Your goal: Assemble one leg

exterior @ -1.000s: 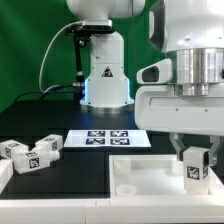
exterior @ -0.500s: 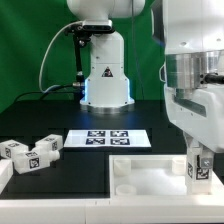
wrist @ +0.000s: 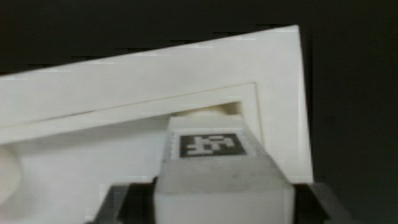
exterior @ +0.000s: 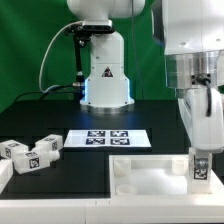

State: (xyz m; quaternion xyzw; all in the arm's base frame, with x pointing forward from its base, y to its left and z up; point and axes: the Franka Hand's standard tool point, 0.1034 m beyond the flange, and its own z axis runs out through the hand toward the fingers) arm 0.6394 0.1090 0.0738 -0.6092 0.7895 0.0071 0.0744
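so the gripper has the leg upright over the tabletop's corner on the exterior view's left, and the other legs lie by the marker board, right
Not quite: the gripper holds the leg at the tabletop corner on the exterior view's right, as that view shows. The other legs do lie near the marker board.

1. The marker board (exterior: 108, 138) is lying flat on the black table (exterior: 90, 165), showing several black-and-white tags.
2. Three loose white posts (exterior: 32, 153) with tags are lying near the exterior view's left edge, close beside each other.
3. The wide white tabletop (exterior: 150, 177) is resting at the front, and its corner is showing in the wrist view (wrist: 107, 120).
4. A green backdrop (exterior: 30, 50) is standing behind.
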